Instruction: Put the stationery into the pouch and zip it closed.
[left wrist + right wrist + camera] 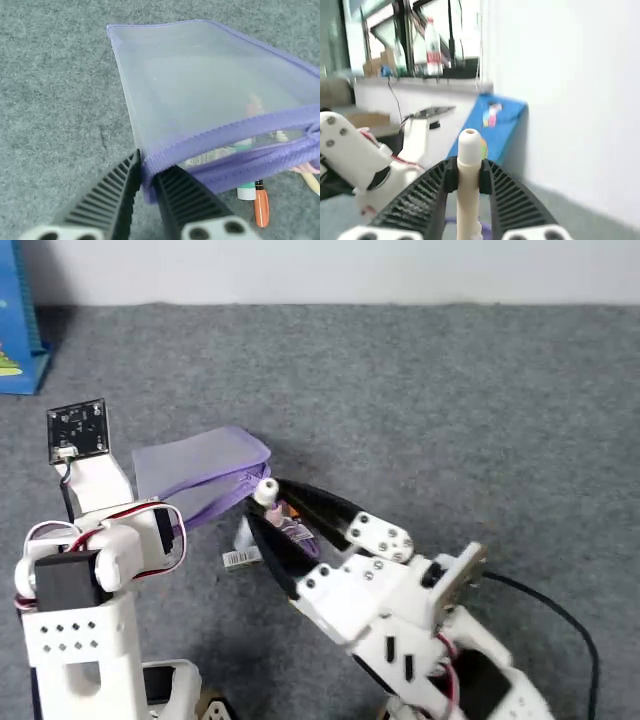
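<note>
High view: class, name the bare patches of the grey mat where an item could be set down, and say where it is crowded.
Bare: grey mat right of the purple pouch, from the white wall down to the right arm. Crowded: the pouch mouth, beside the left end effector and right end effector.

Grey felt table (450,390) carries the purple pouch (195,465) and a blue box (18,320).

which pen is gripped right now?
The cream pen, clamped in the right gripper. The orange pen lies loose beside the pouch, with no gripper on it.
</note>
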`<state>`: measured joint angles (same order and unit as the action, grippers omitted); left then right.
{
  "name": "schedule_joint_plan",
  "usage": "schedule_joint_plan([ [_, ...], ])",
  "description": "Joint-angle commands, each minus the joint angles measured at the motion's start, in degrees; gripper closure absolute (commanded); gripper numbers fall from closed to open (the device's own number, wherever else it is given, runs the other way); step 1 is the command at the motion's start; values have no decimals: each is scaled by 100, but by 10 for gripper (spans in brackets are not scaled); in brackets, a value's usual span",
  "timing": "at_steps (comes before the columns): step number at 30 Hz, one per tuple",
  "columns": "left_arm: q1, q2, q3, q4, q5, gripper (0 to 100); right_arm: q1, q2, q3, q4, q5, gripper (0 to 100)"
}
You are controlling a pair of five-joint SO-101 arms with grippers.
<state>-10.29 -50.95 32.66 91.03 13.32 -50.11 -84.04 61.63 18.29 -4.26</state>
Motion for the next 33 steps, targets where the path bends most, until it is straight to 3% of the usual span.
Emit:
schedule_joint_plan([
  [1,0,79,-303,-123,53,988,-48,84,527,-1842,325,991],
  [10,0,88,-303,-158,62,988,-48,1604,853,-3960,545,991],
  [16,0,88,-312,-158,62,988,-22,2422,1046,-4154,554,991],
  [20,0,88,-312,-158,62,988,-13,2870,1081,-3952,686,973],
  [26,0,88,-312,-158,62,988,-13,2932,1029,-3389,853,730],
  [33,0,88,-312,-141,53,988,31,1868,466,-1420,615,779],
])
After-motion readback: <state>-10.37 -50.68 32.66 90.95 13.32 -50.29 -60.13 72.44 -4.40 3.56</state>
